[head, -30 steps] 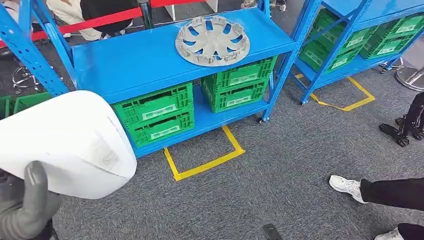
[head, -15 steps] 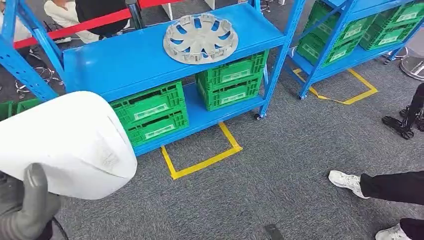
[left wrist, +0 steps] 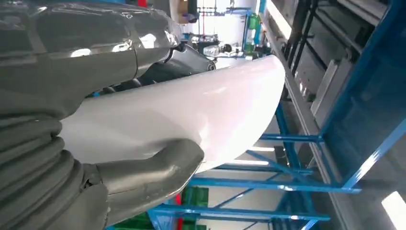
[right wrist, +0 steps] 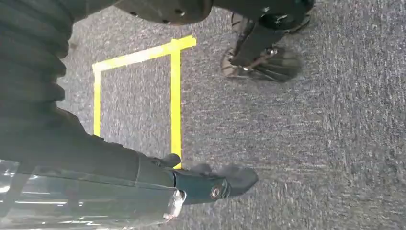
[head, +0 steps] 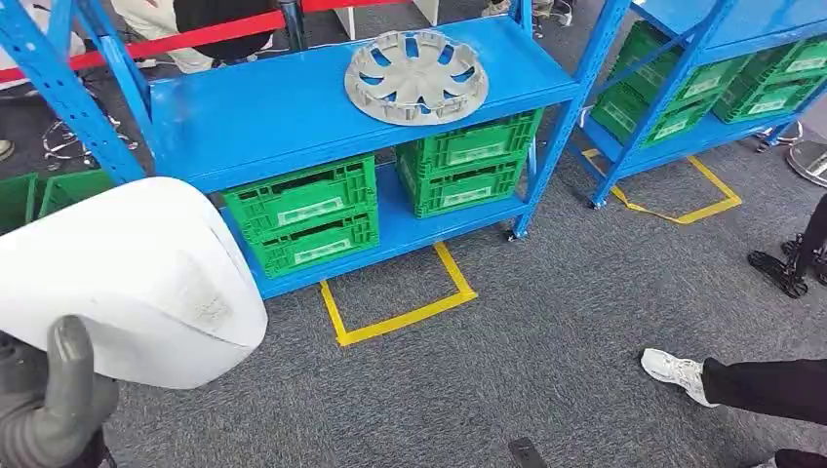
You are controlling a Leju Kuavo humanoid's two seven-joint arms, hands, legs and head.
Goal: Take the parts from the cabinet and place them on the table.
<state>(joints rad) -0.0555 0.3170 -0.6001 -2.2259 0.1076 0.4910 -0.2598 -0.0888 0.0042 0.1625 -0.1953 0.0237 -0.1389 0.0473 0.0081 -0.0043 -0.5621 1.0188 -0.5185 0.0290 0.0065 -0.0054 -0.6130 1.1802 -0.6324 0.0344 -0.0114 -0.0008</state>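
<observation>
A large white curved panel fills the lower left of the head view, and my left hand grips it from below with a grey thumb against its edge. In the left wrist view the same white panel lies across my left hand, thumb pressed on its glossy face. A silver wheel cover lies flat on the top shelf of the blue cabinet. My right hand hangs over the grey carpet with its fingers stretched out and nothing in them.
Green crates fill the cabinet's lower shelf. A yellow tape square marks the carpet in front. A second blue rack with green crates stands at the right. A person's white shoe and dark leg lie at the lower right.
The whole picture swayed left and back, so the camera moved. The white panel stays in my left hand at the same spot in view. The person's foot remains at the lower right.
</observation>
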